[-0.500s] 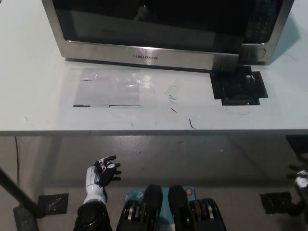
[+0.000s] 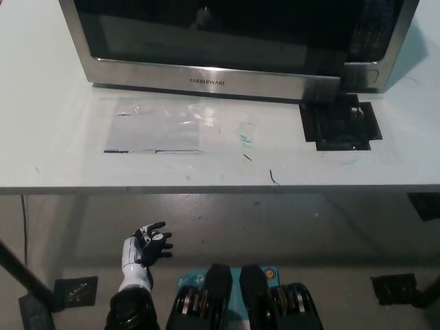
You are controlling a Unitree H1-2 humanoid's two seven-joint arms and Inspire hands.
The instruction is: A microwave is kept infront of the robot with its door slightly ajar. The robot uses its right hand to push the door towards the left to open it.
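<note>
The stainless-steel microwave [image 2: 227,48] stands at the back of the white table [image 2: 62,151], branded along its lower front strip. Its dark-glass door [image 2: 206,72] spans most of the front, and the door's right edge juts slightly forward of the control panel [image 2: 371,41], so it stands a little ajar. My white left hand [image 2: 148,249] rests low at the lower left, below the table's front edge, with its fingers apart and nothing in it. My black right hand is out of the picture.
A black patch [image 2: 340,124] lies on the table just before the microwave's right corner. A clear taped sheet [image 2: 172,127] covers the table's middle. Dark floor markers [image 2: 75,290] sit below at left and right [image 2: 395,287].
The right hand, which showed at the right edge below the table, has risen out of view. The left hand and the microwave door stand as before.
</note>
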